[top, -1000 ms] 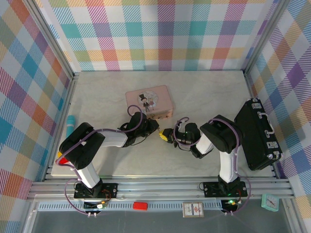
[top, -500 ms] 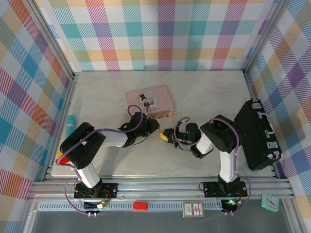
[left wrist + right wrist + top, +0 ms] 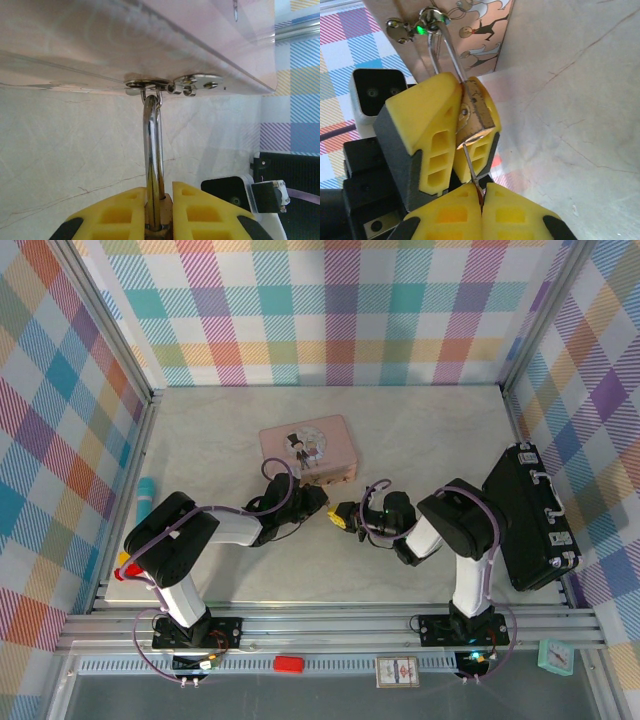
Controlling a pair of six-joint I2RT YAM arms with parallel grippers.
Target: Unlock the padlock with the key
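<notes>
Squeezing the padlock (image 3: 478,119) in the left gripper (image 3: 159,196), pinching the key (image 3: 470,161) in the right gripper (image 3: 481,193), tip up against the lock's bottom.

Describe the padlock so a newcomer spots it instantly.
Find the pink rectangular tin mid-table. From a metal latch on its near side hangs a tiny brass-gold padlock on a thin silver shackle, clamped in the left gripper's yellow fingers. Unlike the tin's latches, it has a boxy body with a thin dark key at its base.

Pink tin (image 3: 307,449) mid-table (image 3: 430,430), black case (image 3: 530,530) at the right edge, teal-capped cylinder (image 3: 145,495) by the left wall — small red block (image 3: 289,664) on the front rail.
</notes>
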